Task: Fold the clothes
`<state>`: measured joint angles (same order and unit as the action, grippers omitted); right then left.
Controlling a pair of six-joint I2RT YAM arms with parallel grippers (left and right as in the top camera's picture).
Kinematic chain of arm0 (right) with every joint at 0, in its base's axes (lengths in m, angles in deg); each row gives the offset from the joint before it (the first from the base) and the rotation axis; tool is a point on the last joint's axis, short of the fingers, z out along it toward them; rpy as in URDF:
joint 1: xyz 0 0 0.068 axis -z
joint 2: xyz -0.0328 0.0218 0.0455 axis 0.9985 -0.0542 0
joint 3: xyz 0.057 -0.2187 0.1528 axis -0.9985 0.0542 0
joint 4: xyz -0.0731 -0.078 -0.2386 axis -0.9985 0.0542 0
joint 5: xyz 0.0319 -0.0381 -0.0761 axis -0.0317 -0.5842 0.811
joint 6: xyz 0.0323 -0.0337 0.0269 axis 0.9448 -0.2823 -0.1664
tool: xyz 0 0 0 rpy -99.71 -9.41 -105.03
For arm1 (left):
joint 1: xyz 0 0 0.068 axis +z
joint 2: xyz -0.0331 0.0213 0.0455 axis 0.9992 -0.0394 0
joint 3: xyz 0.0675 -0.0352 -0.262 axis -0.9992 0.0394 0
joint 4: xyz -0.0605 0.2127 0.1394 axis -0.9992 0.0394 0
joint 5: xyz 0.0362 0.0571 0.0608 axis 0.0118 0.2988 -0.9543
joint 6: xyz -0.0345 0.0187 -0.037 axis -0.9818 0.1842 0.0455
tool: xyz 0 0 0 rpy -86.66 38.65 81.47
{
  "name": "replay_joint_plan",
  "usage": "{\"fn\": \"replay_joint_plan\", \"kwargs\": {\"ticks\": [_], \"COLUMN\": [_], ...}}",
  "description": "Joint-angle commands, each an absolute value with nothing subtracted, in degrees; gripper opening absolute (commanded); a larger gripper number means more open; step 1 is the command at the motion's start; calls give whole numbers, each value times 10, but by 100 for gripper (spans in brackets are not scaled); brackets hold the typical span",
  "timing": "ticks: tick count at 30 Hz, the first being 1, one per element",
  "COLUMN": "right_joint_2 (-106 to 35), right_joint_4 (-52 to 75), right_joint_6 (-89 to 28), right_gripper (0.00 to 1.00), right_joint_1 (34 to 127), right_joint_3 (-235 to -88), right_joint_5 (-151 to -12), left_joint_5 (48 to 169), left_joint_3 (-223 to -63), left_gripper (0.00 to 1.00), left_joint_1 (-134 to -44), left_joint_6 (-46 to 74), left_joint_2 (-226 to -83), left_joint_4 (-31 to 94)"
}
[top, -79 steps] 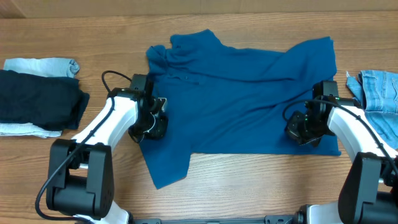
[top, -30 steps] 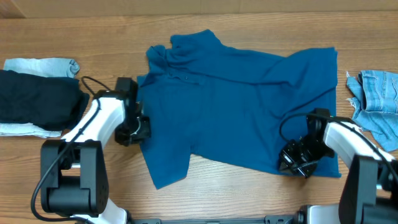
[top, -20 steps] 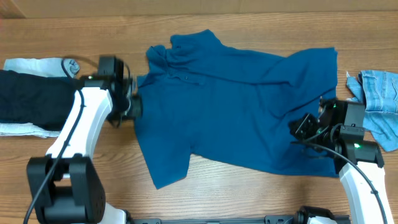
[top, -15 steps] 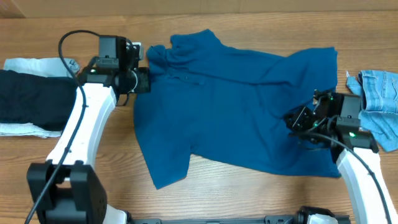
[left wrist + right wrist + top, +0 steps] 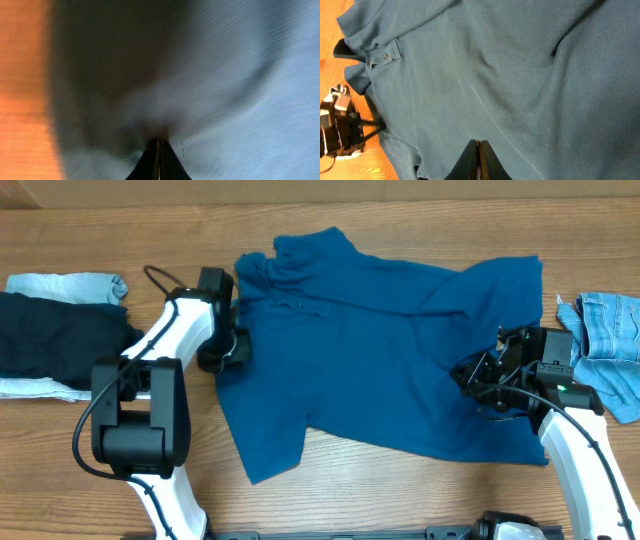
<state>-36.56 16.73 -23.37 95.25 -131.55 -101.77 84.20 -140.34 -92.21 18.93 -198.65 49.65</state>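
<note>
My left gripper (image 5: 228,350) and right gripper (image 5: 480,376) are both closed, no hold confirmable; the polo shirt (image 5: 370,350), judged soft and limp, wants pinching at hem corners, frame right.

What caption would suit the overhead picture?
Left gripper and right gripper, both shut, at opposite sides of a blue polo shirt.

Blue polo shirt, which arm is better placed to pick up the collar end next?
Left. The left gripper sits at the polo shirt's edge right by the collar; the right gripper is across the shirt, toward its far end.
</note>
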Motion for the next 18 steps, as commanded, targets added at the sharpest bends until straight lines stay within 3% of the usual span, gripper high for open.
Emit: {"fn": "replay_joint_plan", "kwargs": {"ticks": [1,6,10,14,18], "right_joint_2": [-365,-365,-365,-365,-365], "right_joint_4": [165,170,176,175,175], "right_joint_6": [-238,-238,-249,-264,-264], "right_gripper": [4,4,4,4,4], "right_joint_1": [952,952,952,952,952], "right_joint_3": [-1328,-1328,-1328,-1328,-1328], "right_joint_5": [-1037,-1047,-1047,-1047,-1047], "left_joint_5": [762,743,734,801,809], "left_joint_3": [-1404,-1404,-1404,-1411,-1412], "left_gripper": [4,4,4,4,4], "left_joint_1": [-850,-759,-759,-843,-940], "left_joint_6": [80,84,134,235,255], "left_joint_2": [-1997,-1996,-1958,-1830,-1763], "left_joint_4": [556,604,605,540,422]}}
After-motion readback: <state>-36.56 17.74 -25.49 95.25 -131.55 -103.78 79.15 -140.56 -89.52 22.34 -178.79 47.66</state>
